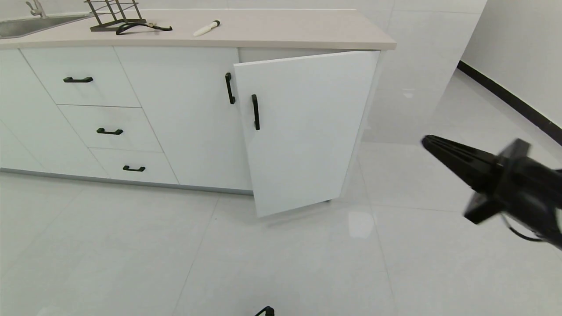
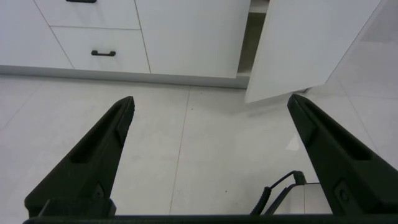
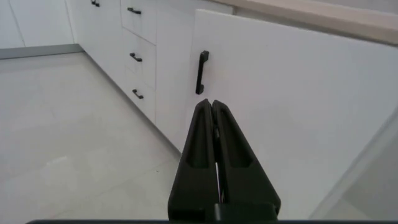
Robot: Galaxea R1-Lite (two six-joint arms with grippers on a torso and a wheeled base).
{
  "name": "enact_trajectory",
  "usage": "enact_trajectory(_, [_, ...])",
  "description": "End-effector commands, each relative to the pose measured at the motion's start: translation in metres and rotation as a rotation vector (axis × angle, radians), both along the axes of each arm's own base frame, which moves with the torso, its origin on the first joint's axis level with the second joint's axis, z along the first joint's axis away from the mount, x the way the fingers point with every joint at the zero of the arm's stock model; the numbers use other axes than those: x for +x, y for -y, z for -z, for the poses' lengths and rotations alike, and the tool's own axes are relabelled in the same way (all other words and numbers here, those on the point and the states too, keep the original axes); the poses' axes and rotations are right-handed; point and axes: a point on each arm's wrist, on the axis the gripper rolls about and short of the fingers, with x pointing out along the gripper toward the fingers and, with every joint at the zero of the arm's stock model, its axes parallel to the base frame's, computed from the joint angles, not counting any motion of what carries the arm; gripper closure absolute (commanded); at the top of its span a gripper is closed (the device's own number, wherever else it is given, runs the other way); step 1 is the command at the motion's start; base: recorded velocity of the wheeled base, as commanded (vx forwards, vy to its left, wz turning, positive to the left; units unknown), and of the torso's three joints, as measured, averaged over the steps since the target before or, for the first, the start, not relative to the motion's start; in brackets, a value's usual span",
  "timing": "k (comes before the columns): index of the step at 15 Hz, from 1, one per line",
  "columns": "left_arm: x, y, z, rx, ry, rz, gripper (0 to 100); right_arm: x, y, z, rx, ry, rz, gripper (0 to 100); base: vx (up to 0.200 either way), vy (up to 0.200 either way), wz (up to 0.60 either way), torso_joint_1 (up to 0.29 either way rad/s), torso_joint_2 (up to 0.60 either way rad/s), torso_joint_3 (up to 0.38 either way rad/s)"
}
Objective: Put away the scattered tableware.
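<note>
While a white knife (image 1: pixel 206 28) lies on the far counter (image 1: pixel 285 30) right of a rack (image 1: pixel 115 15), the cabinet door (image 1: pixel 307 131) stands ajar over floor tiles (image 1: pixel 131 245), right gripper (image 1: pixel 428 142) clenched empty, left gripper (image 2: pixel 211 101) spread wide.

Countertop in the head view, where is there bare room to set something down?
The countertop is bare from the white-handled utensil to its right end, above the open cabinet door. Its left end is crowded: sink, wire rack and a black curved utensil.

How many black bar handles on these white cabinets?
7: one each on the white top drawer, middle drawer, bottom drawer, shut door and open door, and two on the cabinets beyond the drawers. Others may be hidden.
</note>
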Motion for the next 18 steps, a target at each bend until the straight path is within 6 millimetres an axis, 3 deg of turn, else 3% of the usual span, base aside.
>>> enact_trajectory(1, [0.000,0.000,0.000,0.000,-0.001,0.000,0,-0.110,0.057,0.016,0.043,0.115,0.164,100,0.000,0.000,0.00,0.000,0.00,0.000])
enact_trajectory(6, [0.000,0.000,0.000,0.002,-0.001,0.000,0,-0.157,0.069,0.040,0.037,0.054,0.255,100,0.000,0.000,0.00,0.000,0.00,0.000])
enact_trajectory(8, [0.000,0.000,0.000,0.000,-0.001,0.000,0,-0.187,0.072,0.077,0.041,-0.056,0.346,100,0.000,0.000,0.00,0.000,0.00,0.000])
enact_trajectory(10, [0.000,0.000,0.000,0.002,-0.001,0.000,0,-0.202,0.071,0.105,0.010,-0.102,0.355,100,0.000,0.000,0.00,0.000,0.00,0.000])
enact_trajectory(14, [0.000,0.000,0.000,0.002,-0.001,0.000,0,-0.200,0.071,0.115,-0.001,-0.215,0.358,100,0.000,0.000,0.00,0.000,0.00,0.000])
enact_trajectory(17, [0.000,0.000,0.000,0.002,-0.002,0.000,0,-0.198,0.080,0.119,0.097,-0.281,0.762,100,0.200,0.000,0.00,0.004,0.00,0.001])
enact_trajectory(18, [0.000,0.000,0.000,0.000,-0.003,0.000,0,-0.198,0.080,0.120,0.112,-0.290,0.762,100,0.200,0.000,0.00,0.002,0.00,0.002])
